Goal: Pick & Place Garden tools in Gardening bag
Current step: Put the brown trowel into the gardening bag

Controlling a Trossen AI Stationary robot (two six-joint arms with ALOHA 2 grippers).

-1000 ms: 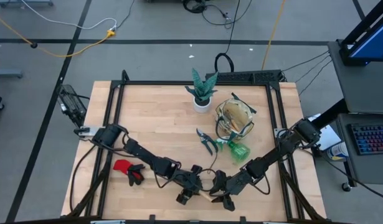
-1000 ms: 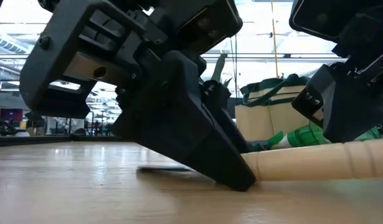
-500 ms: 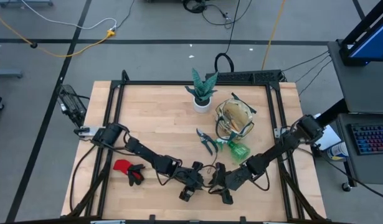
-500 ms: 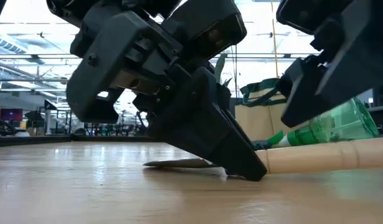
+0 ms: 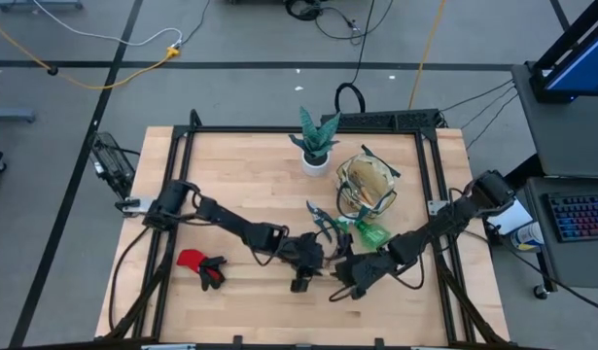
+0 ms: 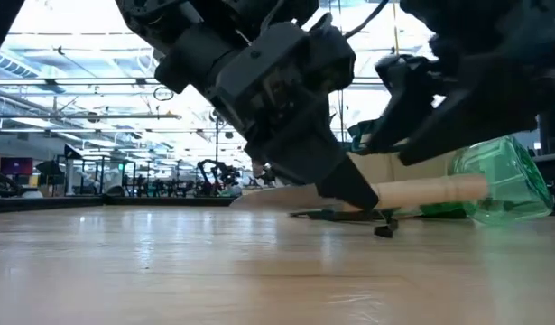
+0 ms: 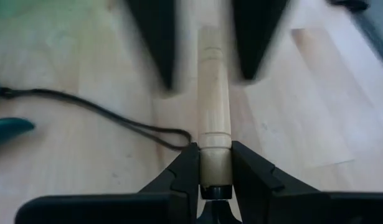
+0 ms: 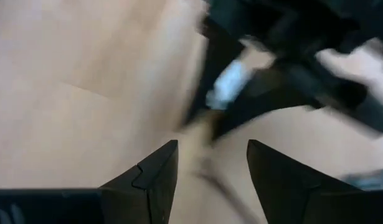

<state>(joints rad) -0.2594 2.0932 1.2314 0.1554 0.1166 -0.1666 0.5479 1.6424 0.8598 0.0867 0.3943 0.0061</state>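
A wooden-handled garden tool [image 6: 421, 190] hangs just above the table near its front edge, with my left gripper [image 7: 215, 155] shut on it. Its flat metal end [image 6: 263, 195] points back under that gripper. My right gripper [image 8: 210, 158] is open. Its fingers [image 7: 155, 43] hover above the handle, short of its free end. The beige gardening bag [image 5: 368, 184] stands upright at the back right. Pruning shears [image 5: 323, 222] and the green spray bottle [image 5: 370, 234] lie in front of the bag. Red-and-black gloves [image 5: 201, 264] lie at the near left. My left gripper pinches the wooden handle [image 7: 215, 140] between its two fingers, close to the end that carries the metal. The fingers slant down from the table's left, and the handle runs on ahead of them. The tool hangs about level, lifted clear of the table.
A green plant in a white pot [image 5: 316, 144] stands at the back middle, left of the bag. A thin black cord [image 7: 110, 115] lies on the wood beside the handle. Bare wood lies between the gloves and the plant.
My left gripper has shut on the wooden handle and carried it up and toward the far edge. The tool lay on the table before and now hangs clear. My right gripper has risen, rolled about its own line and followed toward the far edge, staying open.
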